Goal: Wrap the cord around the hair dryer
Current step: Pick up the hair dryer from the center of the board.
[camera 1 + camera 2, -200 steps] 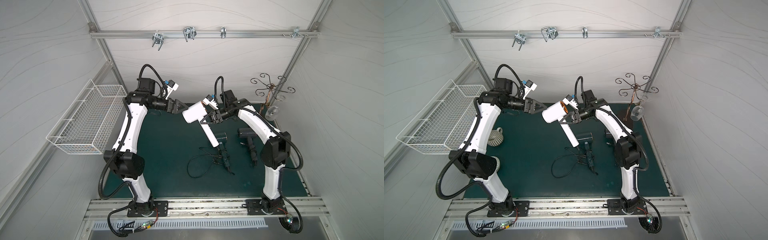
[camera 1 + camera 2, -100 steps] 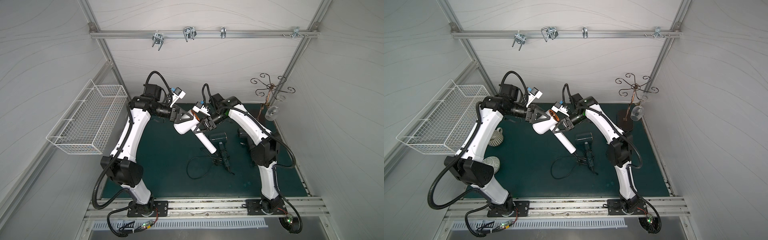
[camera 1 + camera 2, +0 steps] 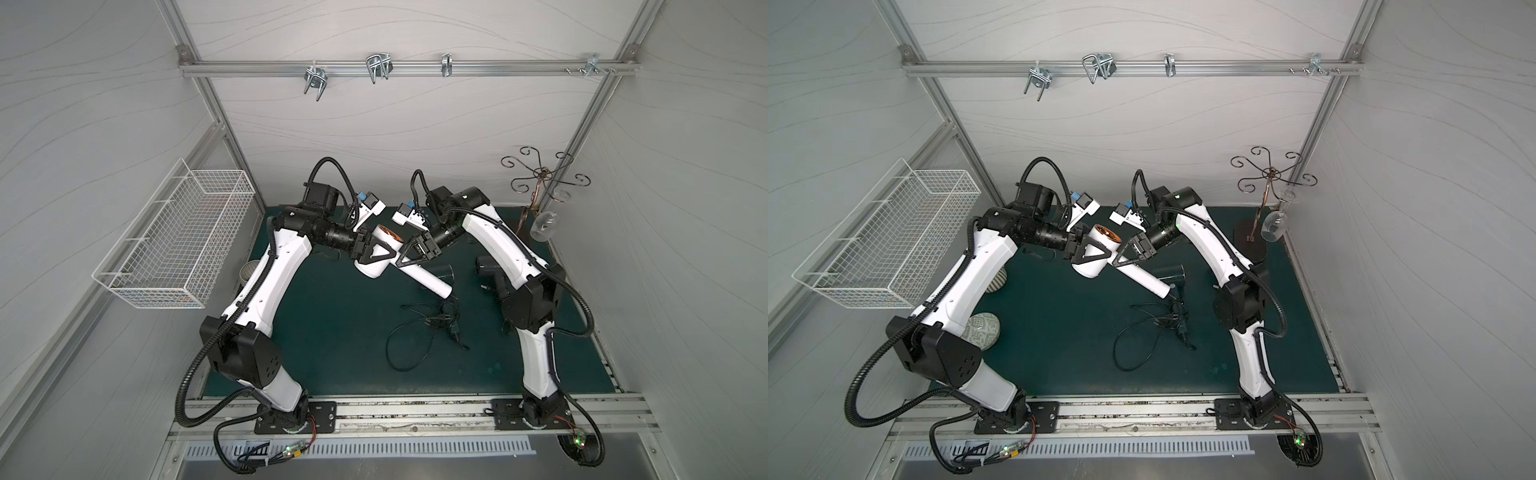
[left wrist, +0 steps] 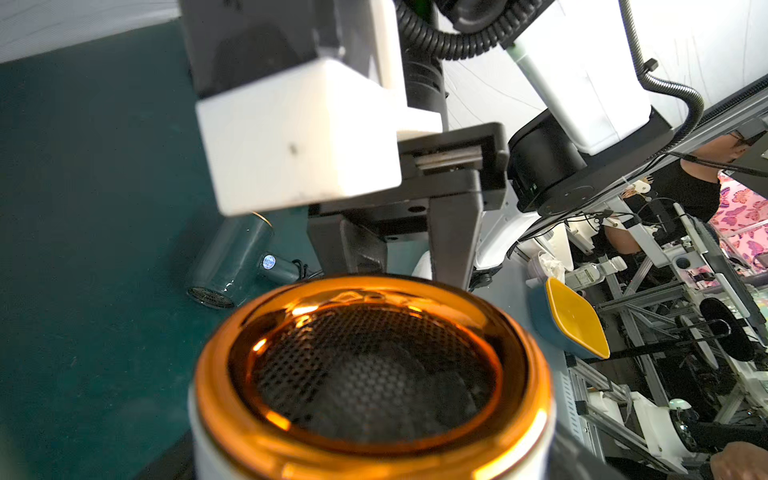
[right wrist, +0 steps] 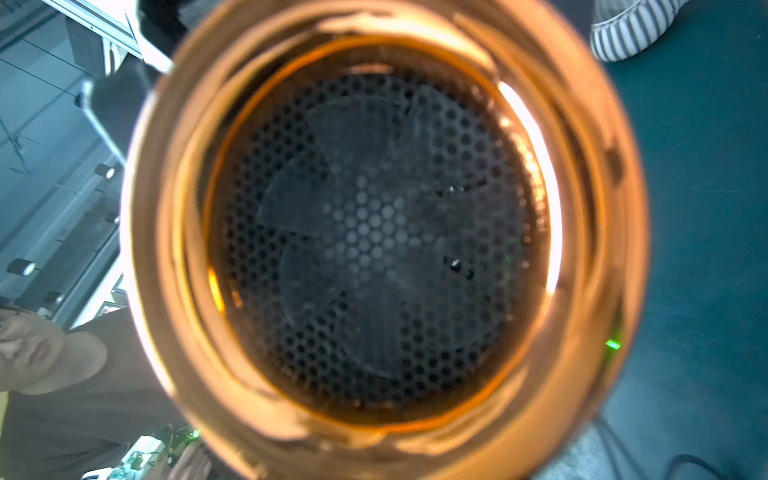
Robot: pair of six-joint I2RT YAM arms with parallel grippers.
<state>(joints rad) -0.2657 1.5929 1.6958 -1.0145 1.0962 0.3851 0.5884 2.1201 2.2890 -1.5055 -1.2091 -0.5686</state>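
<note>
A white hair dryer (image 3: 373,271) with an orange-rimmed rear grille (image 4: 370,374) hangs above the green mat (image 3: 324,332), its handle slanting down to the right. My right gripper (image 3: 405,259) is shut on it where the handle joins the barrel. My left gripper (image 3: 386,254) straddles the barrel from the other side, with a finger (image 3: 1094,252) lying against the barrel. The grille (image 5: 374,232) fills the right wrist view, and both grippers' own jaws are hidden in the wrist views. The black cord (image 3: 432,324) drops from the handle's end and lies tangled and looped on the mat.
A dark teal hair dryer (image 3: 441,272) and a black one (image 3: 488,270) lie on the mat behind the cord. A curled wire stand (image 3: 1268,174) with a hanging wine glass (image 3: 1273,226) is at the back right. A wire basket (image 3: 178,245) hangs on the left wall, with patterned slippers (image 3: 982,328) below it.
My right arm has carried the hair dryer leftwards. My left arm has swung right to meet it, and its jaws have gone from wide open to narrowed around the barrel.
</note>
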